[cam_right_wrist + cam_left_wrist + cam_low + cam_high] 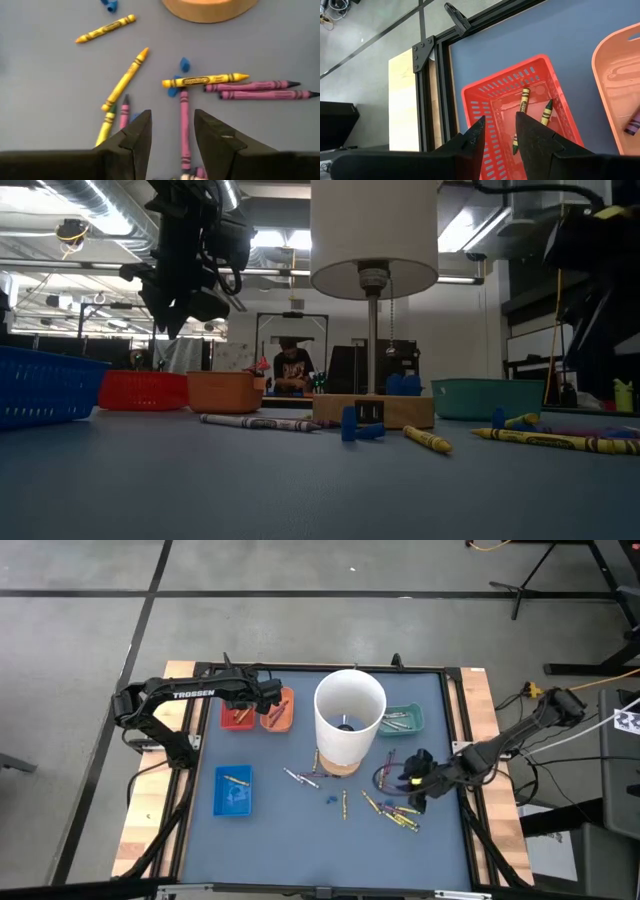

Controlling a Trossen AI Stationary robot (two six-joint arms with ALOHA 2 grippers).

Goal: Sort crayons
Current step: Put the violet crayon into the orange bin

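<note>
Several yellow and purple crayons (pixel 392 810) lie loose on the blue-grey table, right of centre; the right wrist view shows them (pixel 205 80) spread flat. My right gripper (pixel 415 783) hovers over them, open and empty, fingers either side of a purple crayon (pixel 184 125). My left gripper (pixel 272 700) is open and empty above the red tray (pixel 520 115), which holds gold-brown crayons (pixel 524 100). An orange tray (pixel 279 710) holds a purple crayon (pixel 633 122).
A tall white lamp (pixel 350 718) on a wooden base stands mid-table. A teal tray (pixel 402 720) with crayons is at the far right, a blue tray (pixel 234 789) with a yellow crayon at the left. Small blue bits (pixel 329 801) lie near centre. A person (pixel 292 368) sits far behind.
</note>
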